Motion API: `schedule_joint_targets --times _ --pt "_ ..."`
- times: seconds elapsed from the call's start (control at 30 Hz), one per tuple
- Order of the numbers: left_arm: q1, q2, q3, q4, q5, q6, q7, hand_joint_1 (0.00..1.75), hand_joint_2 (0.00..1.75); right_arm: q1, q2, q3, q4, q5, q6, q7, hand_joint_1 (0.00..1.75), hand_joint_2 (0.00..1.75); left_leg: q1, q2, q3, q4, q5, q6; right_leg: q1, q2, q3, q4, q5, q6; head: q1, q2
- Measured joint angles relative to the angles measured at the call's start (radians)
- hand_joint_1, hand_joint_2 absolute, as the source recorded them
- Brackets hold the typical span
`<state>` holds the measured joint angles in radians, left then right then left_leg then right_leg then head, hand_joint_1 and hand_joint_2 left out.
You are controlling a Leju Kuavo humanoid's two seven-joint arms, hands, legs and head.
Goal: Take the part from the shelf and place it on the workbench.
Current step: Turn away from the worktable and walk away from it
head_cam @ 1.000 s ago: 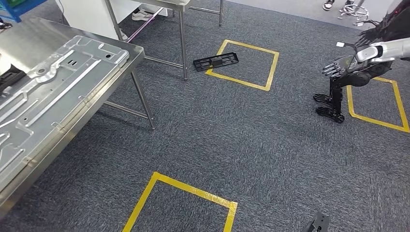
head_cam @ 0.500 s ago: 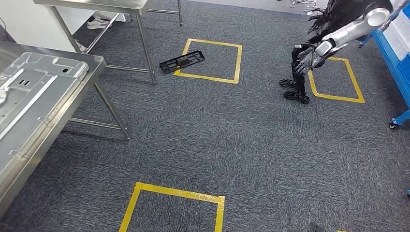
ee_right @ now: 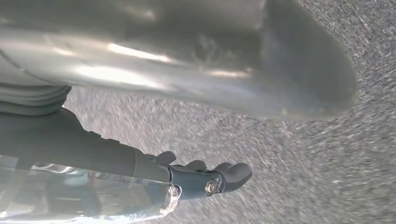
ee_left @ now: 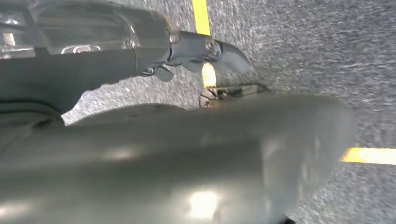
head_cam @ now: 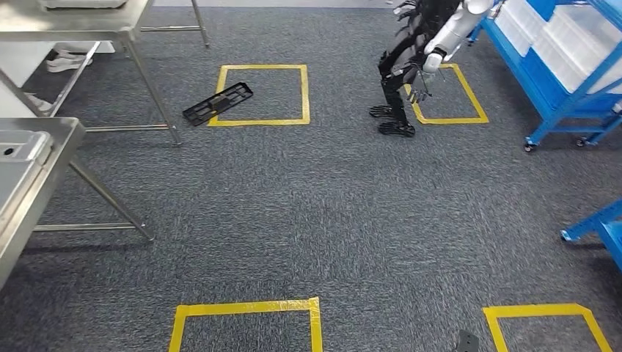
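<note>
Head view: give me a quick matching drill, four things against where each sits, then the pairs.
Things:
1. black tray
2. blue shelf
3. other robot
4. steel workbench

Places:
A. at the left edge of the picture
B. along the right side
C. on the carpet, across the corner of a yellow tape square
D. standing by the yellow square next to the shelf

Pairs: 1-C, 2-B, 3-D, 4-A
</note>
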<state>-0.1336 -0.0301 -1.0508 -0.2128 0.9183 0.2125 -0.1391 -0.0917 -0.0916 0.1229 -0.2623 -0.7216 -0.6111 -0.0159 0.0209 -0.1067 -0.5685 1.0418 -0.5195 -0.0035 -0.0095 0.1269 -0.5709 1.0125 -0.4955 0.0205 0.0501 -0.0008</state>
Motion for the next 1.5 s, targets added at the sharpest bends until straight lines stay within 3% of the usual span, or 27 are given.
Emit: schedule_joint_targets --times 0.03,0.07,0.13,0.2,0.27,0.3,0.37,0.43,0.5,0.53,0.57,0.6,0.63,0.7,0.77,0.8,0.87,0.93,1.0,1.1,1.2,1.27,1.33,1.37,1.4,1.43,1.5 --pt "0.000 0.001 0.000 0.000 -0.002 0.000 0.000 0.00 0.00 0.000 0.000 0.003 0.001 0.000 0.000 0.002 0.00 0.00 -0.002 0.016 0.002 -0.002 0.000 0.006 -0.004 0.015 -0.003 -0.002 0.002 0.006 0.001 0.000" --pt "-0.001 0.002 0.000 0.000 -0.003 0.000 0.000 0.00 0.00 0.002 0.001 0.006 0.002 0.000 0.000 0.003 0.00 0.00 -0.003 0.030 0.006 -0.005 0.000 0.012 -0.005 0.014 -0.005 0.000 0.001 0.011 0.002 0.000" --pt "-0.001 0.004 0.000 0.000 -0.005 0.000 0.000 0.00 0.00 0.003 0.000 0.010 0.004 0.000 -0.001 0.005 0.00 0.00 -0.003 0.065 0.015 -0.013 0.000 0.023 -0.003 -0.038 -0.028 0.044 -0.024 0.019 0.012 0.000" --pt "0.001 0.005 0.000 0.000 -0.008 0.000 0.002 0.00 0.00 -0.003 0.000 0.014 0.005 0.001 -0.001 0.005 0.00 0.00 -0.008 0.105 0.022 -0.015 -0.005 0.030 -0.001 -0.105 -0.093 0.167 -0.084 0.026 0.028 0.000" --pt "0.003 0.007 0.000 0.000 -0.012 0.000 0.003 0.00 0.00 -0.005 0.002 0.018 0.005 0.001 0.000 0.005 0.00 0.00 -0.013 0.144 0.026 -0.015 -0.013 0.032 -0.002 -0.123 -0.152 0.277 -0.118 0.030 0.034 0.000" --pt "0.002 0.008 0.000 0.000 -0.013 0.000 0.003 0.00 0.00 -0.002 0.003 0.020 0.005 0.001 0.000 0.005 0.00 0.00 -0.015 0.158 0.029 -0.015 -0.016 0.033 -0.002 -0.125 -0.155 0.281 -0.107 0.028 0.036 0.000" --pt "-0.001 0.008 0.000 0.000 -0.015 0.000 0.004 0.00 0.00 0.005 0.003 0.023 0.007 0.000 0.000 0.005 0.00 0.00 -0.019 0.183 0.039 -0.015 -0.024 0.031 0.003 -0.138 -0.104 0.182 -0.039 0.016 0.041 0.000" --pt "-0.004 0.006 0.000 0.000 -0.017 0.000 0.004 0.00 0.00 0.005 0.000 0.027 0.009 0.000 0.000 0.006 0.00 0.00 -0.023 0.202 0.047 -0.017 -0.031 0.027 0.017 -0.179 -0.039 0.054 0.008 -0.006 0.045 0.000" --pt "-0.007 0.004 0.000 0.000 -0.019 0.000 0.004 0.00 0.00 0.003 -0.004 0.029 0.010 -0.002 -0.001 0.009 0.00 0.00 -0.024 0.218 0.051 -0.020 -0.035 0.019 0.029 -0.199 -0.017 0.008 0.009 -0.023 0.044 0.000" --pt "-0.008 0.003 0.000 0.000 -0.019 0.000 0.004 0.00 0.00 0.003 -0.006 0.030 0.010 -0.003 -0.002 0.012 0.00 0.00 -0.024 0.226 0.055 -0.023 -0.037 0.015 0.031 -0.190 -0.017 0.004 0.010 -0.028 0.045 0.000" --pt "-0.009 0.002 0.000 0.000 -0.019 0.000 0.004 0.00 0.00 0.005 -0.008 0.031 0.011 -0.004 -0.003 0.014 0.00 0.00 -0.022 0.224 0.059 -0.024 -0.041 0.010 0.029 -0.180 -0.012 -0.005 0.013 -0.033 0.047 0.000" --pt "-0.009 0.001 0.000 -0.001 -0.020 0.000 0.004 0.00 0.00 0.006 -0.009 0.033 0.012 -0.006 -0.004 0.016 0.00 0.00 -0.021 0.201 0.061 -0.016 -0.049 0.006 0.026 -0.171 -0.004 -0.015 0.016 -0.037 0.046 0.000" --pt "-0.010 0.000 0.000 -0.001 -0.021 0.000 0.004 0.00 0.00 0.006 -0.010 0.035 0.013 -0.007 -0.005 0.016 0.00 0.00 -0.020 0.168 0.054 0.007 -0.065 0.002 0.023 -0.161 0.003 -0.025 0.020 -0.042 0.044 0.000" --pt "-0.008 0.000 0.000 -0.001 -0.021 0.000 0.005 0.00 0.00 0.000 -0.010 0.038 0.014 -0.008 -0.006 0.017 0.00 0.00 -0.019 0.104 0.000 0.117 -0.118 -0.004 0.019 -0.139 0.011 -0.035 0.024 -0.048 0.032 0.000" --pt "-0.004 0.001 -0.001 -0.001 -0.021 0.000 0.007 0.00 0.00 -0.003 -0.009 0.042 0.015 -0.009 -0.007 0.018 0.00 0.00 -0.017 0.096 -0.072 0.234 -0.152 -0.009 0.018 -0.110 0.013 -0.033 0.021 -0.050 0.020 0.000" --pt "-0.002 0.001 -0.001 -0.001 -0.021 0.000 0.008 0.00 0.00 -0.002 -0.009 0.044 0.015 -0.010 -0.007 0.019 0.00 0.00 -0.015 0.098 -0.091 0.250 -0.141 -0.011 0.018 -0.095 0.014 -0.031 0.019 -0.049 0.016 0.000" --pt "0.000 0.002 -0.001 -0.001 -0.021 -0.001 0.009 0.00 0.00 0.001 -0.009 0.046 0.016 -0.012 -0.009 0.022 0.00 0.00 -0.010 0.091 -0.075 0.175 -0.065 -0.016 0.013 -0.066 0.018 -0.021 0.010 -0.043 0.011 0.000" --pt "0.000 0.002 -0.001 -0.001 -0.021 -0.001 0.009 0.00 0.00 0.000 -0.009 0.047 0.017 -0.013 -0.011 0.023 0.00 0.00 0.002 0.033 -0.030 0.057 -0.004 -0.021 0.008 -0.039 0.014 -0.004 -0.003 -0.030 0.004 0.000" --pt "0.002 0.002 -0.001 -0.001 -0.021 -0.001 0.009 0.00 0.00 -0.003 -0.010 0.051 0.018 -0.015 -0.014 0.024 0.00 0.00 0.007 -0.007 -0.009 0.008 0.002 -0.018 0.003 -0.012 0.005 0.006 -0.009 -0.016 -0.001 0.000" --pt "0.006 0.003 -0.001 -0.001 -0.021 -0.002 0.009 0.00 0.00 -0.002 -0.009 0.054 0.018 -0.020 -0.017 0.025 0.00 0.00 0.001 0.020 -0.004 0.005 -0.001 -0.004 -0.003 0.020 -0.002 0.001 -0.005 -0.003 -0.001 0.000" --pt "0.006 0.002 -0.001 -0.001 -0.021 -0.002 0.009 0.00 0.00 -0.001 -0.009 0.054 0.018 -0.020 -0.017 0.025 0.00 0.00 0.001 0.025 -0.003 0.004 0.000 -0.002 -0.004 0.025 -0.003 0.001 -0.005 -0.001 -0.001 0.000" --pt "0.006 0.001 -0.001 -0.001 -0.021 -0.002 0.008 0.00 0.00 -0.001 -0.010 0.057 0.019 -0.021 -0.020 0.025 0.00 0.00 0.002 0.052 0.005 -0.003 -0.001 0.007 0.000 -0.028 -0.022 0.044 -0.030 0.005 0.010 0.000" --pt "0.006 0.001 -0.001 -0.001 -0.021 -0.003 0.007 0.00 0.00 -0.002 -0.008 0.063 0.020 -0.022 -0.022 0.027 0.00 0.00 -0.003 0.121 0.016 -0.009 -0.010 0.019 0.001 -0.104 -0.098 0.191 -0.084 0.013 0.027 0.000" --pt "0.007 0.001 -0.001 -0.001 -0.021 -0.003 0.007 0.00 0.00 -0.002 -0.007 0.066 0.021 -0.022 -0.022 0.028 0.00 0.00 -0.006 0.150 0.021 -0.009 -0.016 0.020 0.001 -0.120 -0.121 0.232 -0.088 0.014 0.033 0.000" --pt "0.006 0.001 -0.001 0.000 -0.021 -0.003 0.007 0.00 0.00 0.001 -0.005 0.068 0.021 -0.022 -0.022 0.028 0.00 0.00 -0.008 0.175 0.027 -0.009 -0.022 0.019 0.001 -0.130 -0.121 0.224 -0.069 0.012 0.036 0.000" --pt "0.005 0.001 -0.001 0.000 -0.021 -0.003 0.007 0.00 0.00 0.004 -0.005 0.070 0.022 -0.022 -0.022 0.029 0.00 0.00 -0.008 0.185 0.033 -0.009 -0.026 0.017 0.003 -0.146 -0.085 0.153 -0.033 0.007 0.039 0.000" --pt "0.003 -0.001 -0.001 -0.001 -0.021 -0.003 0.006 0.00 0.00 0.003 -0.005 0.071 0.023 -0.022 -0.022 0.029 0.00 0.00 -0.011 0.204 0.041 -0.010 -0.034 0.009 0.015 -0.188 -0.027 0.039 0.004 -0.006 0.043 0.000"
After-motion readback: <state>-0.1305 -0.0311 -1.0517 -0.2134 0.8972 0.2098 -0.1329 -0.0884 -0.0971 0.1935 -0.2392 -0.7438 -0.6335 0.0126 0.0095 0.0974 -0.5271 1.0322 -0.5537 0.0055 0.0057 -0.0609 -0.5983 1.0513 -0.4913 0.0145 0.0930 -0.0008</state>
